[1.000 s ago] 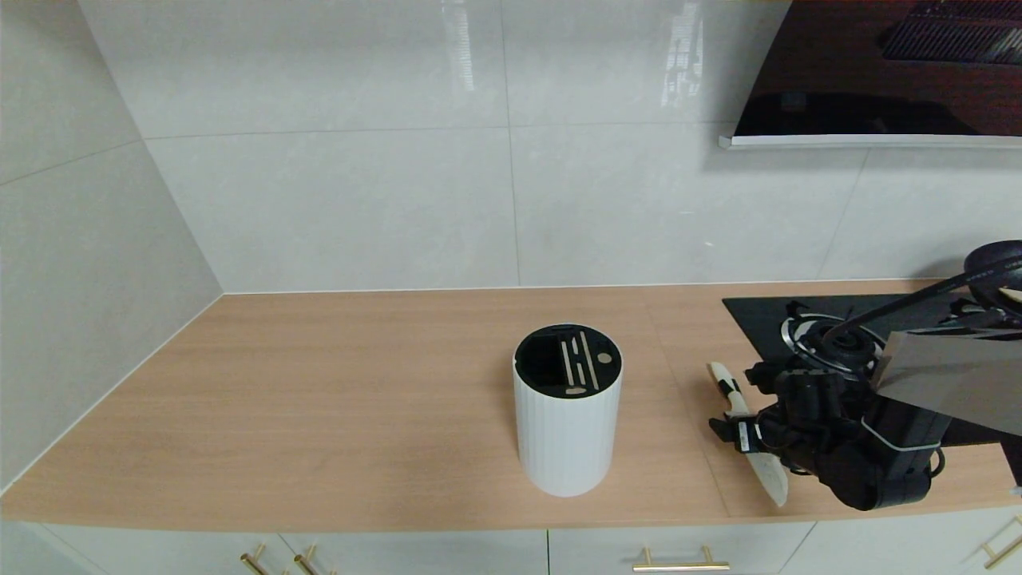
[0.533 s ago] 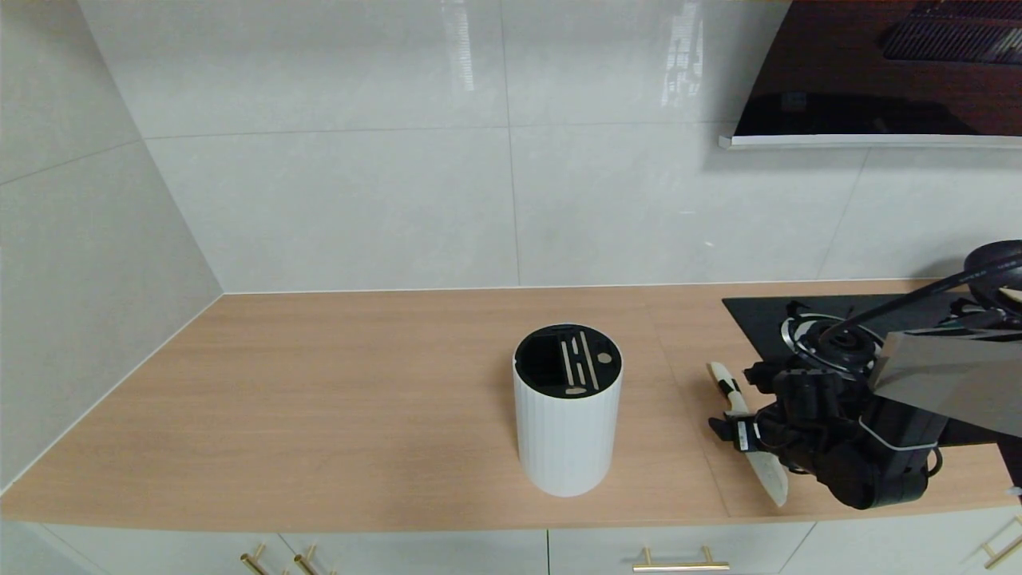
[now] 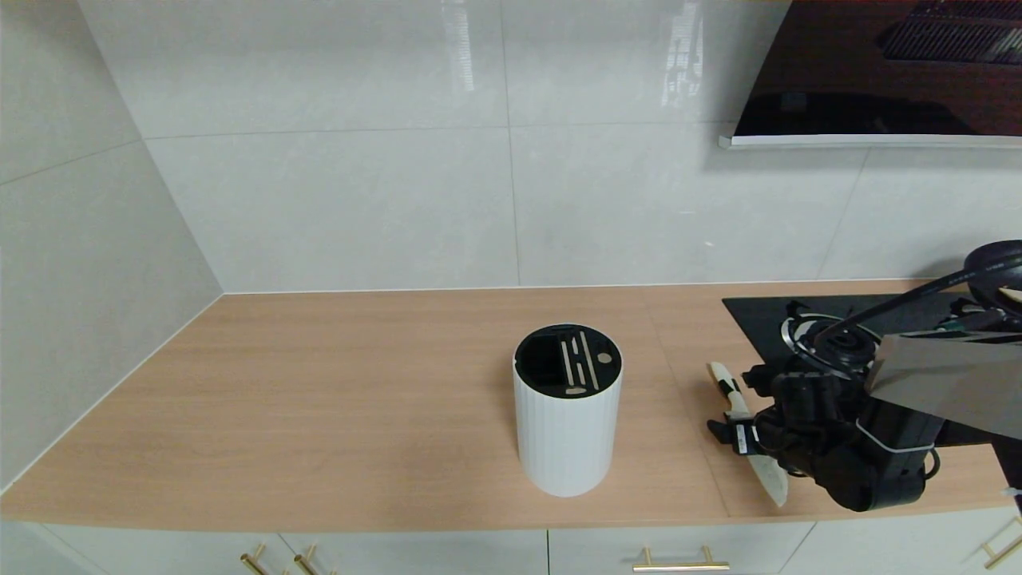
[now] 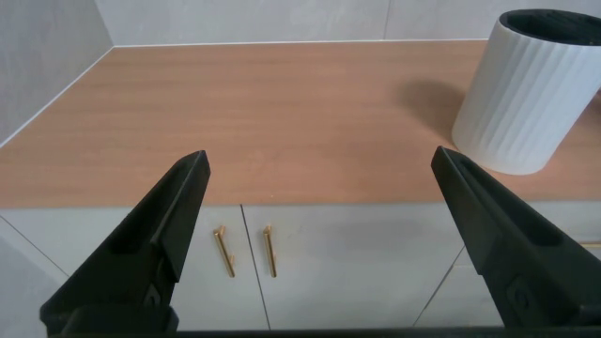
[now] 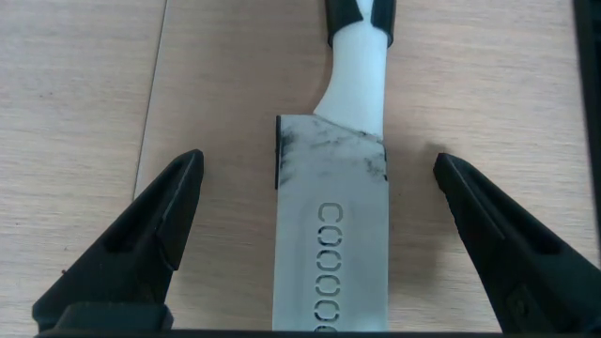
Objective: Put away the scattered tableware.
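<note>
Light wood countertop (image 3: pixel 359 399) runs below grey wall tiles, with a black gas hob (image 3: pixel 758 313) at its right end. Our right gripper (image 3: pixel 738 403) sits low over the knife (image 3: pixel 770 477), which lies flat on the wood just beside the hob, handle toward the wall. The fingers stand wide apart, one on each side of the blade near the handle, neither touching it. Against a second ago, the knife and the white knife block (image 3: pixel 567 431) lie where they did, and the right arm has shifted only a little. From the right wrist we make out dark smudges at the blade's heel and a row of ovals along it; the head view gives the block's slotted black top. Our left gripper (image 4: pixel 319 158), likewise spread wide, hangs off the counter's front edge above gold cabinet handles (image 4: pixel 269 252), well apart from the block.
</note>
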Available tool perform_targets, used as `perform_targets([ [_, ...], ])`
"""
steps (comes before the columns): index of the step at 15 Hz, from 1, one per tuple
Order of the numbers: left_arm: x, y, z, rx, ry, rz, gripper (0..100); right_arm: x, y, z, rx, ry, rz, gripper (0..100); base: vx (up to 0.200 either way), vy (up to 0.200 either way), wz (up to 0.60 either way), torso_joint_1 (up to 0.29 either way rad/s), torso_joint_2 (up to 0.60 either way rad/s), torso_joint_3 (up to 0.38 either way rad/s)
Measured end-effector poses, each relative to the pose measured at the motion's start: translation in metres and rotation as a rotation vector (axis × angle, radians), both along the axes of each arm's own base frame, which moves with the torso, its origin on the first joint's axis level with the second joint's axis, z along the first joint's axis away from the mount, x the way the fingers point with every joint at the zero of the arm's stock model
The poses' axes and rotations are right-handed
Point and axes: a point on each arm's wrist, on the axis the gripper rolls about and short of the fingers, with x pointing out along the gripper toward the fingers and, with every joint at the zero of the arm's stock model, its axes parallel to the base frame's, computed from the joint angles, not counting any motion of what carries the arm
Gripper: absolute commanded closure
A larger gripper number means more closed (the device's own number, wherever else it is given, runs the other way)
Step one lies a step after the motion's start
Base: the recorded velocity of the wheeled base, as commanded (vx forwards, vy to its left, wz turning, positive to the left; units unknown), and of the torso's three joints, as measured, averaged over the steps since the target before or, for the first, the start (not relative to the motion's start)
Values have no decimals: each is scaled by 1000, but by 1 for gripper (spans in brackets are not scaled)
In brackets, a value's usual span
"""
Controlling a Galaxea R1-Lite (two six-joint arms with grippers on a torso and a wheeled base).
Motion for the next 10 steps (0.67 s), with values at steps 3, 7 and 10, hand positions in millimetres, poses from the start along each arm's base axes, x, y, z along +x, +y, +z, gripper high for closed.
perform_targets([
  [3,0,0,0,0,0,0,0,1,0,-2,0,1,-1,100,0,0,0,0,0,0],
  [7,0,0,0,0,0,0,0,1,0,-3,-1,2,-1,100,0,0,0,0,0,0],
  [10,0,0,0,0,0,0,0,1,0,-3,-1,4,-1,100,0,0,0,0,0,0],
])
